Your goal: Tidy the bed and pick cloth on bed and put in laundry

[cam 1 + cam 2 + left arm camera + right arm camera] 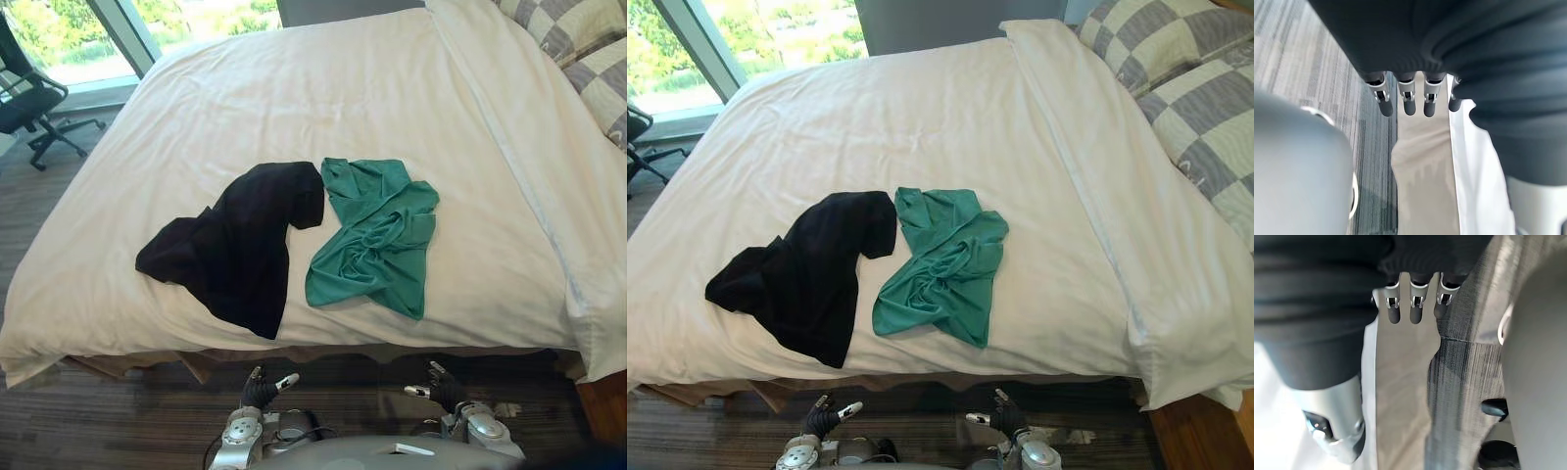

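Clothes wait on the bed (343,88): a black cloth (235,245) and a green cloth (377,240) lie side by side on the white cover (872,117), near the closest side edge. The black one's upper end is either just beside the green or touching it; which cannot be told. The left hand (263,390) and the right hand (443,387) hang low below that side edge, well apart from both cloths, fingers (1409,100) straight and slack, holding nothing. The likely trouble is a grab that pinches the cover along with a cloth, so the smooth bed gets rumpled as the cloth lifts. Pulling one cloth may also drag its neighbour, and the black cloth, lying close to the edge, could slide off onto the floor (59,421).
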Controlling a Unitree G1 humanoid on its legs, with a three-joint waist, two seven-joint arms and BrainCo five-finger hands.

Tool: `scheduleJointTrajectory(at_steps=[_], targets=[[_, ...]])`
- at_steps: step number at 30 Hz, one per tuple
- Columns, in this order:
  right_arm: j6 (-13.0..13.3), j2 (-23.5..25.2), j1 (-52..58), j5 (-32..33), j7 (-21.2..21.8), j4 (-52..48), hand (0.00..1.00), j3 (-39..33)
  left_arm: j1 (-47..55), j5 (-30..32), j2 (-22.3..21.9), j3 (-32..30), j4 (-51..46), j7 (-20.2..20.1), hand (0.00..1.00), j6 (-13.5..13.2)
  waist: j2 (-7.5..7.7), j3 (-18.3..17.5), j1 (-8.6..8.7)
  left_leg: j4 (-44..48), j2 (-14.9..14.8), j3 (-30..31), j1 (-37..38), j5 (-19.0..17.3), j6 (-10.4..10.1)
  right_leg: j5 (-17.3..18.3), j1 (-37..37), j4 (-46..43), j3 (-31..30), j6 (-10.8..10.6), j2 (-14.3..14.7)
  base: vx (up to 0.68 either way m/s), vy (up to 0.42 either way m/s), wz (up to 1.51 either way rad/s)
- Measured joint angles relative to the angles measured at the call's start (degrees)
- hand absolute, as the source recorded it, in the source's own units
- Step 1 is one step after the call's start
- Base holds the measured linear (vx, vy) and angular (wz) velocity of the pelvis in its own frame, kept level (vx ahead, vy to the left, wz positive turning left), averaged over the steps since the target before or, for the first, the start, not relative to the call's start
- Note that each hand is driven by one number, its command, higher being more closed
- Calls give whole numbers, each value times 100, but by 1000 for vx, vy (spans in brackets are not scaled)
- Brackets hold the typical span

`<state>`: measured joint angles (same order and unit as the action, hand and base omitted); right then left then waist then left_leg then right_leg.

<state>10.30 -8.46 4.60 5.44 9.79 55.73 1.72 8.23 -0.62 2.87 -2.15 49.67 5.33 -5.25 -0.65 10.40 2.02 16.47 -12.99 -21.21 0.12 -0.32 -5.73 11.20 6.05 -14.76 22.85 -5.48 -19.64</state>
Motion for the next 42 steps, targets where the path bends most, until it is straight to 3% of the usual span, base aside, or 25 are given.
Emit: scheduleJointTrajectory(at_steps=[2, 4, 5, 6, 7, 9, 10, 11, 12, 13, 14, 15, 16, 17, 18, 21, 24, 30, 33, 35, 40, 42], targets=[[16, -99, 18, -9, 15, 61, 0, -120, 0, -2, 9, 35, 10, -96, 0, 5, -4, -1, 43, -227, -191, 177, 91, 167, 78, -62, -23, -24, -79, -164, -168, 27, 289, -11], [40, -204, 32, -25, 27, 196, 0, -236, -3, -34, -9, 71, 39, -144, 0, 0, -102, -14, 55, -384, -322, 497, 89, 896, 246, -150, -142, 2, -176, -510, -269, 29, 403, -16], [95, -175, 20, -77, 37, 385, 0, -359, -43, -103, 48, 121, 128, -171, 0, -23, -113, -29, 42, -384, -136, 706, 123, 442, -77, -286, -163, 108, -304, -724, -370, 11, 456, -5], [158, -136, 56, -124, 69, 465, 0, -423, -26, -114, 107, 159, 149, -183, 0, -46, -14, -8, 56, -415, -14, 680, 140, 94, -222, -420, -154, 283, -315, -853, -484, -5, 580, -6], [266, -63, 112, -199, 114, 503, 0, -567, -49, -156, 126, 172, 200, -216, 0, -71, -52, -20, 89, -491, 49, 559, 208, -429, -529, -653, -102, 503, -312, -870, -528, 1, 505, 1], [335, 75, 167, -298, 104, 565, 0, -683, -159, -258, 280, 200, 307, -248, 0, -68, 149, 24, 66, -476, 222, 474, 234, -591, -502, -1054, 30, 750, -318, -804, -694, -22, 347, -9], [482, 107, 226, -354, 105, 563, 0, -753, -206, -265, 356, 204, 407, -239, 0, -45, 134, 25, 35, -481, 220, 444, 279, -672, -408, -1538, -4, 789, -295, -540, -666, -105, 374, -33], [636, 95, 291, -406, 108, 561, 0, -723, -197, -212, 377, 203, 500, -235, 0, -43, -14, -32, 21, -574, 129, 249, 303, -761, -326, -1982, -145, 799, -153, 12, -568, -109, 304, -42], [713, 53, 309, -442, 116, 554, 0, -663, -174, -204, 342, 204, 536, -232, 0, -44, -54, -115, 6, -650, 81, 114, 330, -799, -276, -2106, -239, 771, 34, 332, -515, -38, 253, -63], [871, 15, 314, -566, 149, 481, 0, -531, -122, -223, 369, 159, 539, -200, 0, -59, -50, -149, 2, -820, 66, -61, 441, -753, -185, -1772, -511, 89, 350, 515, -470, 30, 184, -59], [994, -2, 340, -631, 159, 391, 0, -379, -141, -273, 415, 186, 544, -157, 0, -60, -46, -147, 52, -987, 50, -99, 525, -694, -138, -1168, -674, -462, 295, 262, -153, 40, 200, -55], [1051, -23, 394, -648, 175, 259, 0, -256, -145, -336, 437, 229, 572, -162, 0, -59, -47, -147, 84, -1092, 35, -103, 547, -628, -105, -739, -758, -640, 97, 171, 242, 30, 86, -30], [1070, -47, 448, -653, 188, 144, 0, -147, -154, -347, 439, 265, 572, -162, 0, -57, -47, -147, 88, -1163, 37, -113, 553, -568, -75, -479, -782, -642, -80, 147, 520, 30, 36, -14], [1071, -99, 515, -639, 257, -42, 0, 69, -200, -508, 433, 396, 570, -168, 0, -38, -38, -150, 119, -1289, 88, -116, 564, -477, -61, -103, -746, -446, -397, 91, 982, 62, 25, -8], [1070, -142, 524, -618, 326, -137, 0, 227, -248, -582, 425, 467, 563, -170, 0, -30, -2, -168, 115, -1393, 222, -162, 567, -316, -101, 10, -622, -155, -480, 171, 1105, 46, 40, -4], [1058, -311, 482, -406, 639, -324, 0, 529, -299, -723, 163, 679, 287, -162, 0, -46, -55, -157, 182, -1800, 356, 13, 661, 61, 18, 19, -514, -8, -795, 179, 1160, 43, -3, 27], [909, -318, 374, 26, 863, -354, 0, 891, -296, -672, -48, 692, 205, -118, 0, -221, 18, -193, 139, -1839, 346, 149, 691, 169, 160, 24, -314, 223, -728, 187, 1213, 51, -86, 29], [464, -289, 290, 477, 703, -202, 0, 967, -170, -675, 0, 586, 226, 18, 0, -341, 50, -214, 9, -1838, 371, 243, 787, 189, 183, -40, -48, 487, -720, 152, 1232, 4, -13, 9], [245, -155, 259, 814, 389, 66, 0, 515, -103, -781, 26, 76, 341, 275, 0, -178, 58, -229, 2, -1843, 408, 277, 782, 209, 154, -121, 59, 666, -697, 106, 1212, -35, 27, 9], [136, -62, 302, 1104, 78, 215, 0, 133, -24, -1115, 35, -422, 532, 500, 0, 70, 31, -232, 2, -1868, 423, 264, 778, 231, 119, -147, 62, 690, -684, 73, 1190, -70, 38, 7], [163, 144, 751, 1816, -384, 195, 0, -835, 328, -1465, 27, -1761, 626, 1018, 0, 303, -130, -321, -89, -2162, 425, 182, 858, 360, 24, -171, 61, 682, -570, 32, 1198, -68, 29, 11], [383, 147, 953, 2152, -678, -122, 0, -1387, 393, -1624, 42, -2414, 506, 1211, 0, 336, -192, -362, -168, -2200, 422, 124, 886, 367, 16, -168, 57, 683, -540, 25, 1193, -120, 29, -2]])
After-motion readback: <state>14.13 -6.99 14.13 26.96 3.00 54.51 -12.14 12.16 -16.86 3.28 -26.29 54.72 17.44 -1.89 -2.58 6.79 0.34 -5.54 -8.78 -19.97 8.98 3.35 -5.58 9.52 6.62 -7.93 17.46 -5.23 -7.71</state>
